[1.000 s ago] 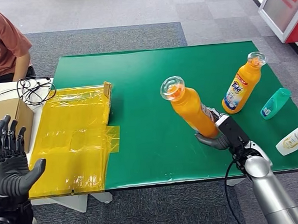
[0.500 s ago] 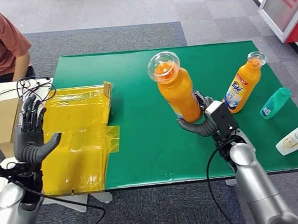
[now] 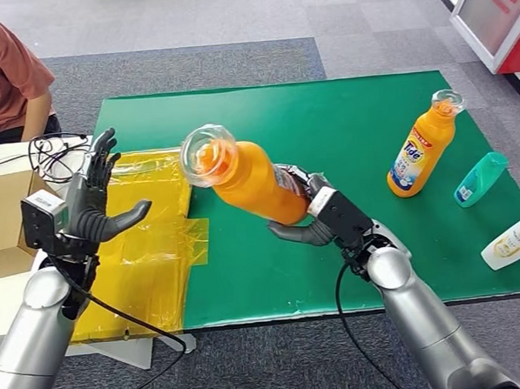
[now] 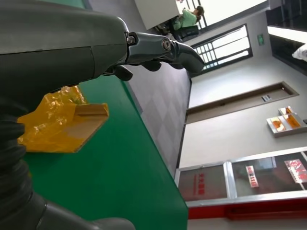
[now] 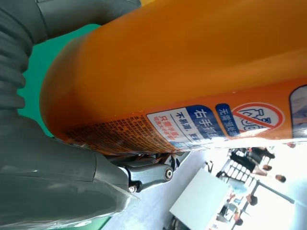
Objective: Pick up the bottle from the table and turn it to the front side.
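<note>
Orange plastic bottle with clear cap (image 3: 253, 179) up off the green worktop (image 3: 346, 129), tilted hard, cap toward the yellow film-wrapped sheet (image 3: 138, 240). Gripped at the base by the right hand (image 3: 305, 220). Left hand (image 3: 96, 203) raised over the yellow sheet, fingers spread, holding nothing.

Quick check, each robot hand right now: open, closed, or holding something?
Left robot hand: open, fingers spread, holding nothing.
Right robot hand: holding the orange bottle, lifted off the table.
</note>
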